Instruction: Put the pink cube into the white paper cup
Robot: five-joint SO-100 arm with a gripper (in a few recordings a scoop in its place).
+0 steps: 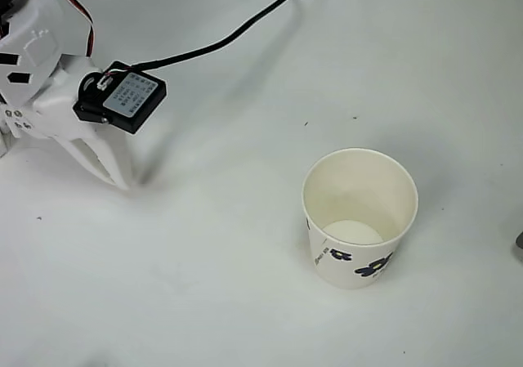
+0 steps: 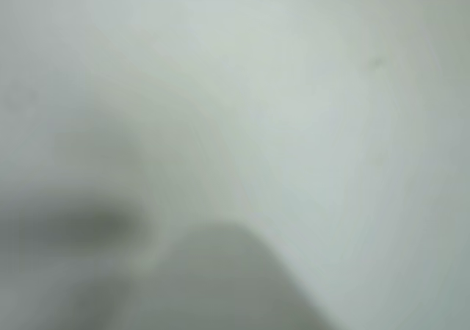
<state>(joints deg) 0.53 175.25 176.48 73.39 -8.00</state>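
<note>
The white paper cup (image 1: 359,217) stands upright on the bench (image 1: 245,302), right of middle in the overhead view, its blue flower prints facing the lower edge. Looking down its mouth I see a pale bottom. I cannot make out the pink cube anywhere. The bench is plain white (a few tiny dark specks near the cup). Well apart, at the upper left, the white arm reaches down with its claw (image 1: 110,167) touching or nearly touching the bench; whether it is open or closed I cannot tell. A black cable (image 1: 237,32) trails from the small black box (image 1: 121,97) on the arm. The wrist view is a pale blur.
</note>
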